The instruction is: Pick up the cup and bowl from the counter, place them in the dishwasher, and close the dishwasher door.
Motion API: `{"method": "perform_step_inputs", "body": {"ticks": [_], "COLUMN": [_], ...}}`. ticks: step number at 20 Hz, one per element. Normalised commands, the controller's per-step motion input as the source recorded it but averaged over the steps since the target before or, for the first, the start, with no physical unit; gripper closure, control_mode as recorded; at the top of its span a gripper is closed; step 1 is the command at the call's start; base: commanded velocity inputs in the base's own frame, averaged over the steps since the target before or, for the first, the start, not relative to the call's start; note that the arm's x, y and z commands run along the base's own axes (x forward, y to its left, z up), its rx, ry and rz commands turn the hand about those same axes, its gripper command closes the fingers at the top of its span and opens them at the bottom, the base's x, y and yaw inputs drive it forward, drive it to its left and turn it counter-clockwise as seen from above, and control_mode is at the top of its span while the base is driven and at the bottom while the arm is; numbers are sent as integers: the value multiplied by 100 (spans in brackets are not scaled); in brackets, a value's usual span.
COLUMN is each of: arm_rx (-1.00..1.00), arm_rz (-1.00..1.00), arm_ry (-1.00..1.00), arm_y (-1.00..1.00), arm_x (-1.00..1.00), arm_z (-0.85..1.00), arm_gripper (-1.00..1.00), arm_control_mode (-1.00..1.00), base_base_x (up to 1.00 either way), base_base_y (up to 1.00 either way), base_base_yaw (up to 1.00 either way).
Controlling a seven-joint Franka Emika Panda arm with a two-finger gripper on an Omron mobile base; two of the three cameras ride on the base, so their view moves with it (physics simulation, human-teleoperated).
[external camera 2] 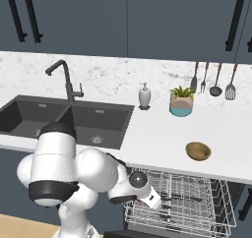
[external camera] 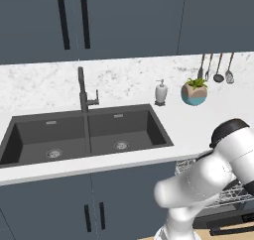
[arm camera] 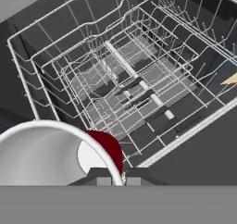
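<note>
Item: gripper [arm camera: 118,177], bottom centre of my hand view, clenched on the cup [arm camera: 51,153] rim, above the dishwasher [arm camera: 125,86] rack. Bowl [external camera 2: 198,151] on the counter [external camera 2: 157,133], right of centre. I read no labels or writing anywhere.

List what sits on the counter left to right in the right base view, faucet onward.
faucet → soap bottle → plant pot → bowl → hanging utensils on the wall behind. The sink lies under the faucet, so it has no clear place in the order.
</note>
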Motion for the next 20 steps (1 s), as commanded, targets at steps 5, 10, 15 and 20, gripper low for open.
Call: {"method": "perform_step_inputs", "body": {"ticks": [5, 10, 15, 20], "arm_rx": [0, 0, 0, 0], "arm_rz": [1, 0, 2, 7], "arm_ry": [-12, -4, 6, 18], "arm_y": [-32, -39, 0, 0], "arm_x": [-12, 0, 6, 10], "arm_z": [0, 2, 0, 0], "arm_gripper": [100, 100, 100, 100], "arm_control_mode": [-100, -100, -100, -100], "base_base_x": [0, 0, 0, 0], "base_base_y": [0, 0, 0, 0], "base_base_yaw": [0, 0, 0, 0]}}
